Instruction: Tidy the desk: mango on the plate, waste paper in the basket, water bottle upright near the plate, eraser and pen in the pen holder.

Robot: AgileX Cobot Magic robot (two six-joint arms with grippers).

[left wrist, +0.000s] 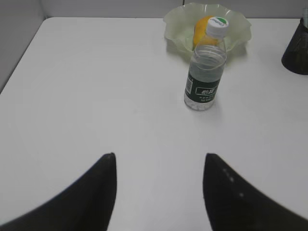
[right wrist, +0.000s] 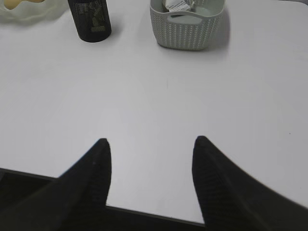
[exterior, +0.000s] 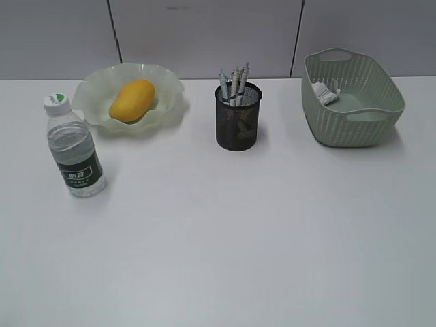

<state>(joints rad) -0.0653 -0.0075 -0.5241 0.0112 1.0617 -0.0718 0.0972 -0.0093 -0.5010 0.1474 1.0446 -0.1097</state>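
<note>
left gripper (left wrist: 159, 166): two black fingers spread wide apart, grasping nothing, above the near left part of the plain white flat desk (exterior: 225, 238).
right gripper (right wrist: 150, 149): two black fingers likewise spread, nothing between them, over the near edge of the desk.
small clear plastic water bottle (exterior: 73, 146) with dark green label and white cap: upright on the left, just in front of the plate, apart from it.
translucent pale-green plate (exterior: 167, 92) with wavy ruffled rim: far left of the desk.
smooth yellow-orange oblong mango (exterior: 132, 100): lying in the plate, tilted, its higher end toward the far right.
black metal-mesh cylindrical pen holder (exterior: 238, 117): upright at the far centre, between plate and basket, well apart from both; several pens (exterior: 234, 83) stand in it, tops leaning over the rim; a pale item low inside, too dim to identify.
pale sage-green plastic basket (exterior: 361, 109) with woven-pattern sides and two handle cut-outs: far right.
crumpled white-grey waste paper (exterior: 325, 92) with printed text: inside the basket, against its left wall.
</note>
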